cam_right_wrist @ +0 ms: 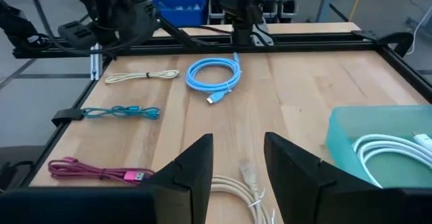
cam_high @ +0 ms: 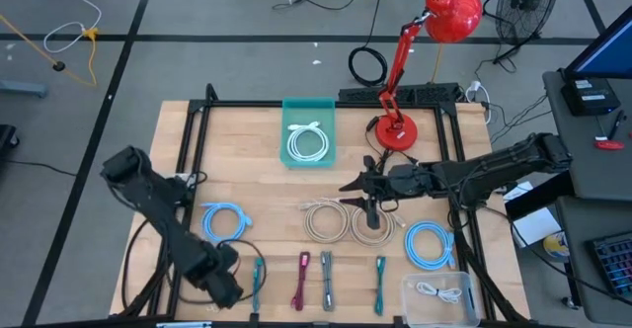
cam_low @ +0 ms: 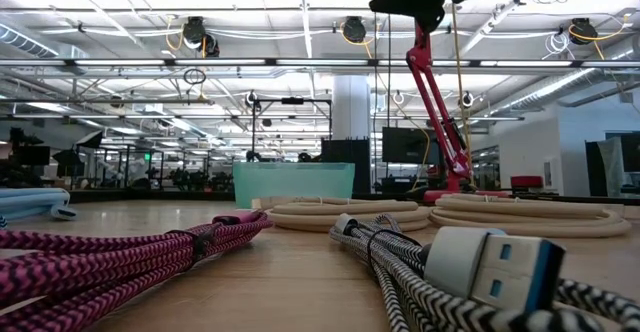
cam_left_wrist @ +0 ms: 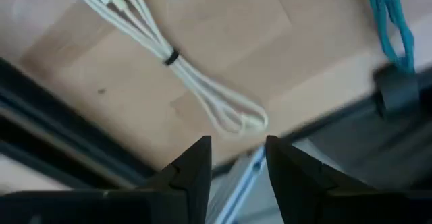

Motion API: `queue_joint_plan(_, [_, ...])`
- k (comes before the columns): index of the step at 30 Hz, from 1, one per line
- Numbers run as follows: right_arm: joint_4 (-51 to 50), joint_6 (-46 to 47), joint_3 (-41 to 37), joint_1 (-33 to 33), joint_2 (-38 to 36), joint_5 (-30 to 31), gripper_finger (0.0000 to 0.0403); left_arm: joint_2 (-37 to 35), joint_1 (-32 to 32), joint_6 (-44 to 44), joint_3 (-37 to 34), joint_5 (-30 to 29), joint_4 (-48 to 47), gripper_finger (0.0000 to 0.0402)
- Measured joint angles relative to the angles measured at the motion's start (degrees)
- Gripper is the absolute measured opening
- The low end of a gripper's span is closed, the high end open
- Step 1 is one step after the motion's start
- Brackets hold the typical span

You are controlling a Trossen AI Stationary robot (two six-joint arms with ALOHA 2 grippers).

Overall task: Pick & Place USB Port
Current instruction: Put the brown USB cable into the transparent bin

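Pale wood table (cam_high: 257, 160) in a black frame, on an open workshop floor, with a red desk lamp (cam_high: 434, 32) at 1 o'clock. Spread with bundled and coiled USB cables: a row of short braided ones along the 6 o'clock edge, blue coils at 8 and 4 o'clock, beige coils (cam_high: 324, 221) just below centre.

Left gripper (cam_left_wrist: 237, 143) down at 7 o'clock by the table's near edge, jaws spread with nothing between them. Hangs over a cream tied cable (cam_left_wrist: 169, 55) lying flat on the wood, apart from the fingers. Right gripper (cam_right_wrist: 236, 137) hovering just right of centre above the beige coils, jaws likewise spread and empty, pointed across the table toward 9 o'clock.

Nothing held by either arm, so between a release and the next grasp, by the look of it. Hard to say which cable is the next target; probably the cream tied cable under the left gripper, though not certain from these views.

One white coil (cam_high: 308, 145) already in the teal bin (cam_high: 309, 102) at 12 o'clock, another white cable in the clear bin (cam_high: 441, 277) at 5 o'clock.

Next move: lower the left gripper onto the cream tied cable, pinch it, lift clear of the table, carry to a bin.
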Motion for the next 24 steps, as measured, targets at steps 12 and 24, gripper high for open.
queue_joint_plan(12, [0.0,-0.3,0.0,1.4,0.0,0.0,0.0128,0.4,-11.7,-23.1,-0.6,-19.4,1.2,0.0143])
queue_joint_plan(24, [0.4,-0.7,0.0,1.5,0.0,1.7,0.0128,0.3,-12.0,-27.6,-6.6,-16.7,1.7,0.0143])
